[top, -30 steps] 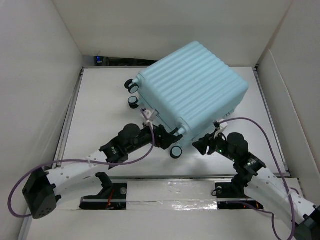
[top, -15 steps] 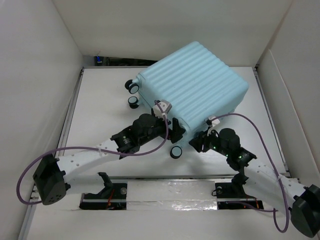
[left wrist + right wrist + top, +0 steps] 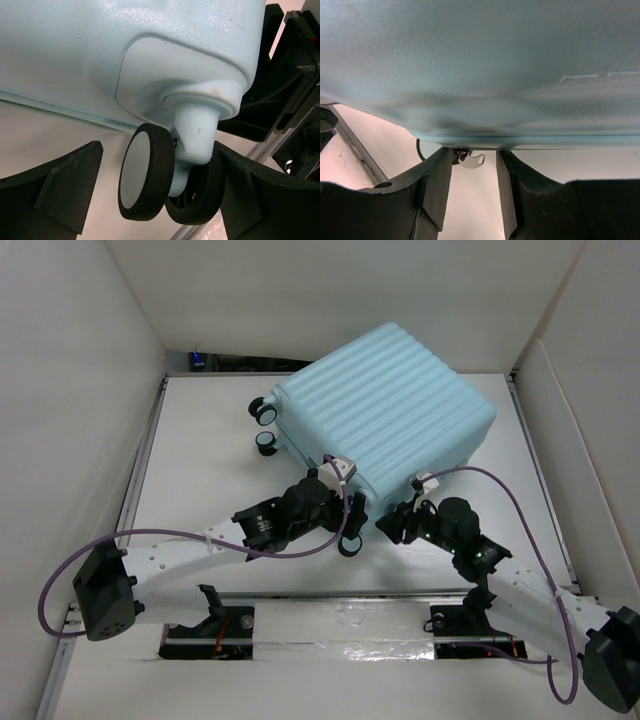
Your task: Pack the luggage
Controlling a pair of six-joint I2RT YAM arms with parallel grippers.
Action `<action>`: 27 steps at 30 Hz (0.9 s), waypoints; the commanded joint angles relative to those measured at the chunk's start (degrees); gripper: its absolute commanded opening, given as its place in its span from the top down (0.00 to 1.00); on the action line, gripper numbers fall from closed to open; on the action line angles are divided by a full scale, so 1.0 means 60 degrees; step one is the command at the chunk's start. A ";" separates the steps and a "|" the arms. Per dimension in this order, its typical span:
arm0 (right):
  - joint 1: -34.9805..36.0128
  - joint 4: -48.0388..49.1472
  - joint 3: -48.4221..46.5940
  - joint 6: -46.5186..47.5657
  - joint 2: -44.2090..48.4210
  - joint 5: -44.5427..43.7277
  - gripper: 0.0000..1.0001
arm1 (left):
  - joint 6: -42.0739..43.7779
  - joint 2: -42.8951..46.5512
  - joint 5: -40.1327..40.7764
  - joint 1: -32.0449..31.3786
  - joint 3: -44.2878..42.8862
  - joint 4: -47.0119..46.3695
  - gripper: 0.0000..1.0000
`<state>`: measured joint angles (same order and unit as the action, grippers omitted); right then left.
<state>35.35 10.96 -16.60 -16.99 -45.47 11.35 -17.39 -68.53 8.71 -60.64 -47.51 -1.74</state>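
Since a second ago the left gripper (image 3: 350, 512) has stayed at the luggage's (image 3: 385, 410) near corner, and the right gripper (image 3: 392, 527) has stayed by the near edge beside it.

The luggage lies closed on the tabletop (image 3: 200, 490), ribbed shell up. It reaches away from both grippers, and its near side overhangs their tips.

In the left wrist view the left gripper (image 3: 160, 190) is spread wide and released, with a caster (image 3: 165, 175) between its fingers (image 3: 65, 190). The caster's rear wheel is half hidden behind the front one. Whether the right-hand finger touches it is hard to make out.

In the right wrist view the blurred shell (image 3: 480, 65) fills the upper half. The right gripper (image 3: 472, 192) has its fingers (image 3: 432, 190) partly apart with bare tabletop showing through the gap. A small metal zipper pull (image 3: 471, 159) hangs from the seam just past the tips. It does not look pinched, though any contact there is too small to tell.

From above, both grippers' fingertips are mostly covered by the wrists and the luggage's corner. Two more casters (image 3: 265, 428) stick out on the far left side.
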 commanded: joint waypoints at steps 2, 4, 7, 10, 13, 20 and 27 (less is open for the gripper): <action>0.0055 0.1088 -0.0075 0.0020 0.0124 -0.0340 0.54 | 0.0232 0.0246 0.0350 0.0117 -0.0124 -0.0413 0.21; 0.0055 0.1074 -0.0163 0.0107 -0.0052 -0.0369 0.53 | 0.0290 0.0071 0.0292 0.0117 -0.0285 -0.0472 0.41; 0.0055 0.1060 -0.0411 0.0341 -0.0564 -0.0237 0.52 | 0.0349 0.0040 0.0145 0.0117 -0.0402 -0.0925 0.71; 0.0143 0.0956 -0.0602 0.0313 -0.0727 -0.0310 0.56 | 0.0364 0.0244 -0.0045 0.0117 -0.0549 -0.1145 0.96; 0.0143 0.1293 -0.0588 0.0196 -0.0537 -0.0427 0.65 | 0.0334 0.0551 -0.0265 0.0117 -0.0652 -0.1263 1.00; 0.0420 0.1498 -0.0851 0.0181 -0.0975 -0.0559 0.64 | 0.0217 0.0890 -0.0324 0.0117 -0.1047 -0.1278 1.00; 0.0963 0.1703 -0.0998 0.0166 -0.1239 -0.1232 0.64 | 0.0393 0.0671 -0.0030 0.0117 -0.1428 -0.1131 1.00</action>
<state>40.38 14.50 -19.07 -16.67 -52.14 7.38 -15.18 -67.53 7.64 -59.90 -49.93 1.96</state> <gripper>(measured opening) 0.367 0.584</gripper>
